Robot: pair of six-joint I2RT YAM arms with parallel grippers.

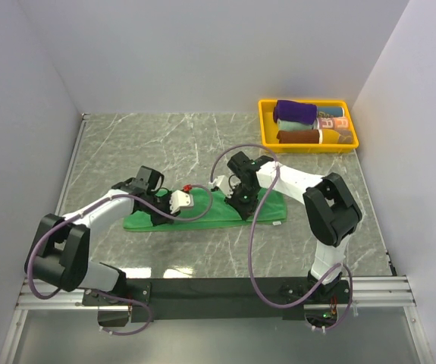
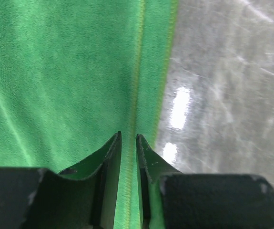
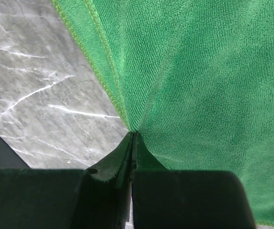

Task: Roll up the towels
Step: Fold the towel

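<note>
Green towel (image 1: 210,214) lies flat on table (image 1: 164,144), nr its front edge. Right gripper (image 3: 132,136) pinched closed on towel hem; left gripper (image 2: 128,138) jaws barely apart astride hem, grip unclear. Advice: lift both evenly, keep edge straight.

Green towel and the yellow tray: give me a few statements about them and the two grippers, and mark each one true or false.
1. The green towel lies on the table, outside the yellow tray. True.
2. The right gripper stands wide open above the towel. False: it is shut, pinching the towel near its edge.
3. The yellow tray is empty. False: it holds rolled towels, a purple towel among them.
4. The left gripper has the green towel's hem between its fingers. True.
5. The green towel is rolled up. False: it lies flat in a long strip.
</note>
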